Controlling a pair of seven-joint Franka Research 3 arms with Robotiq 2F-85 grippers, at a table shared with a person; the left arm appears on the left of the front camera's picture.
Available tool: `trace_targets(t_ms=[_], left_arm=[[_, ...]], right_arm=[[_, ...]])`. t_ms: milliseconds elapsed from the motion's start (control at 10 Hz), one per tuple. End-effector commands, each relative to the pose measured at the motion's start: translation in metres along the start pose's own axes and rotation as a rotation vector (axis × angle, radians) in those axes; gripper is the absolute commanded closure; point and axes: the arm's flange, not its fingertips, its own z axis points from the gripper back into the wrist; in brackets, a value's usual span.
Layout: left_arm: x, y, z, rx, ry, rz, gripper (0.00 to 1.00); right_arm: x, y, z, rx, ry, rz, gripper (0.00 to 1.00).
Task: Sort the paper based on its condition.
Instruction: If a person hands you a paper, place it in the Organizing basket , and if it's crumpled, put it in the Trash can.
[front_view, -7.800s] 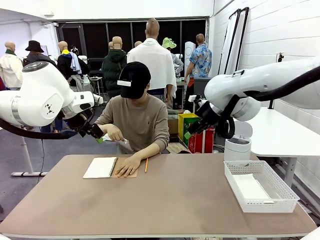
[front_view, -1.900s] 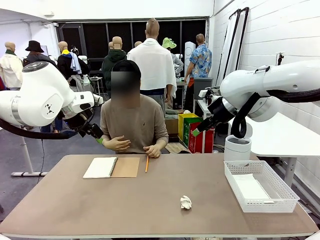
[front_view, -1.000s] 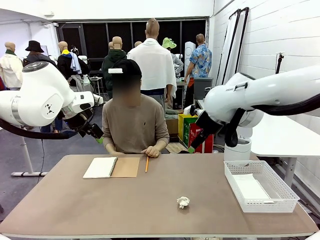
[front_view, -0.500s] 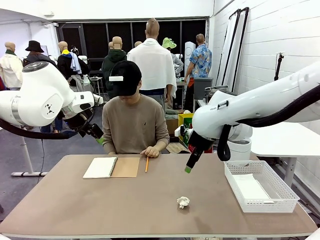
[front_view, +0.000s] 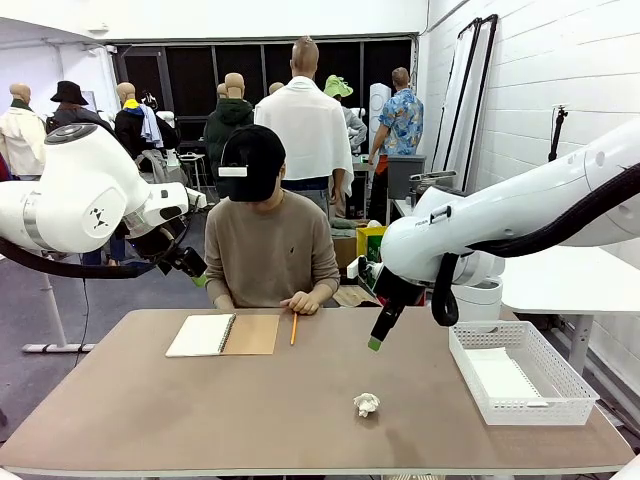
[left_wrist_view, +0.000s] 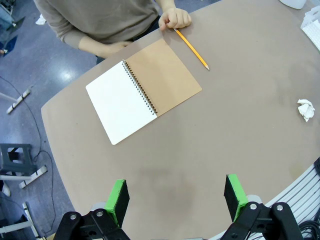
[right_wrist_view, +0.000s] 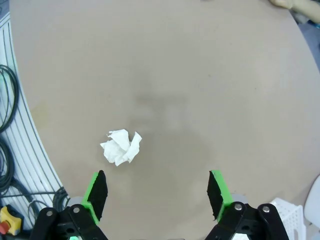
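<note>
A crumpled ball of white paper (front_view: 367, 404) lies on the brown table near the front middle; it also appears as the crumpled paper (right_wrist_view: 121, 146) and the same crumpled paper (left_wrist_view: 306, 109). A flat white sheet (front_view: 503, 375) rests inside the white mesh basket (front_view: 520, 372) at the right. My right gripper (front_view: 376, 341) hangs open above the table, up and slightly right of the ball; in its wrist view the right gripper (right_wrist_view: 157, 194) has wide-apart fingers with the ball just off the left finger. My left gripper (front_view: 197, 276) stays high at the left; the left gripper (left_wrist_view: 175, 197) is open and holds nothing.
An open spiral notebook (front_view: 221, 334) with a brown cover lies at the far left-middle, an orange pencil (front_view: 293, 329) beside it. A person sits at the far side with a hand (front_view: 300, 302) resting at the table edge. A white bin (front_view: 473, 297) stands behind the basket.
My right arm swung in from the right and came down over the table toward the crumpled ball; in the last half second it barely moved. The left arm has stayed still.
</note>
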Motion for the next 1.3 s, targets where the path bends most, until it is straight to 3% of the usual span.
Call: trace_targets(t_ms=[0, 500, 1200], left_arm=[[-0.001, 0.001, 0.0, 0.001, 0.0, -0.003, 0.0], [-0.001, 0.001, 0.0, 0.001, 0.0, -0.003, 0.0], [-0.001, 0.001, 0.0, 0.001, 0.0, -0.003, 0.0]], right_arm=[[-0.001, 0.0, 0.001, 0.003, 0.002, -0.001, 0.0], [-0.009, 0.014, -0.017, 0.017, 0.037, 0.068, 0.0], [-0.004, 0.036, -0.088, 0.098, 0.125, 0.226, 0.0]])
